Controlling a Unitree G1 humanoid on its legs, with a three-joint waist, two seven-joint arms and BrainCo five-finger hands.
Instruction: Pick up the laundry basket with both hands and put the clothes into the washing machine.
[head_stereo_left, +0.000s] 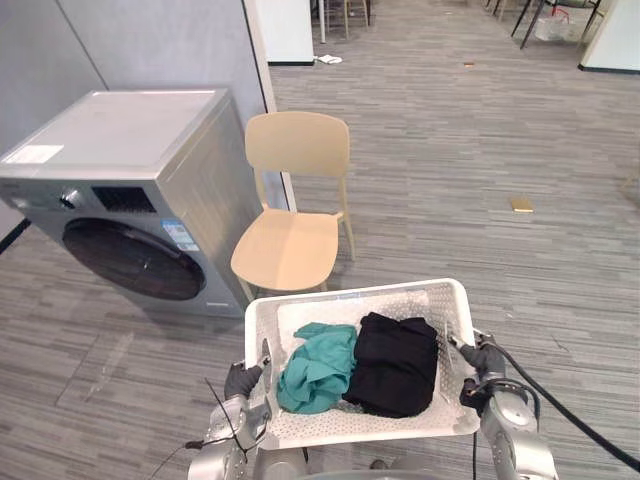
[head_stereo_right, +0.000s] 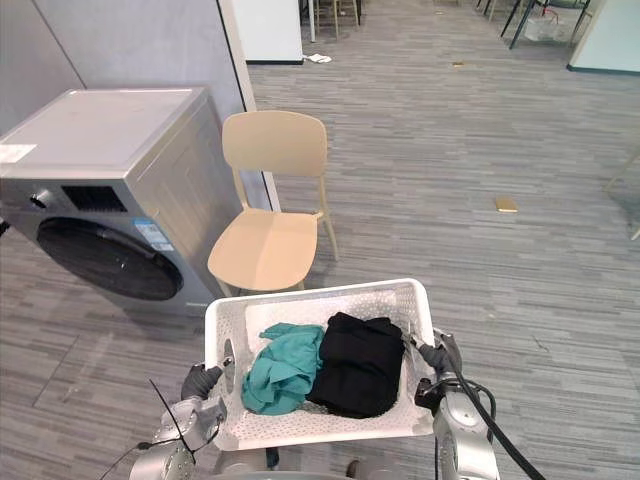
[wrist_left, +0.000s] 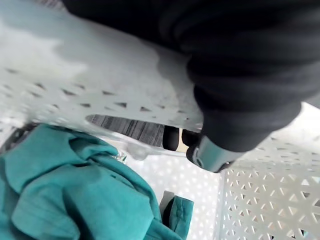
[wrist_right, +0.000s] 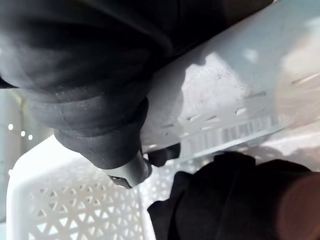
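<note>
basket (head_stereo_left: 352, 297) held between both hands | left hand (head_stereo_left: 243, 381) hooked into its left handle slot | right hand (head_stereo_left: 481, 362) clamped on right rim | washer (head_stereo_left: 130, 190) far left

The laundry basket (head_stereo_left: 452, 312) is white moulded plastic, pierced all over with small holes, smooth and faintly shiny along its rim. In it, the teal garment (head_stereo_left: 318, 368) is soft, creased matt cloth and the black garment (head_stereo_left: 398, 362) a thicker matt cloth. The washing machine (head_stereo_left: 130, 140) has a satin silver-grey casing and a dark glossy door (head_stereo_left: 135, 260). The chair (head_stereo_left: 290, 245) is smooth, matt beige plastic. The floor (head_stereo_left: 480, 150) is grey, streaked like planks, with low sheen.
</note>
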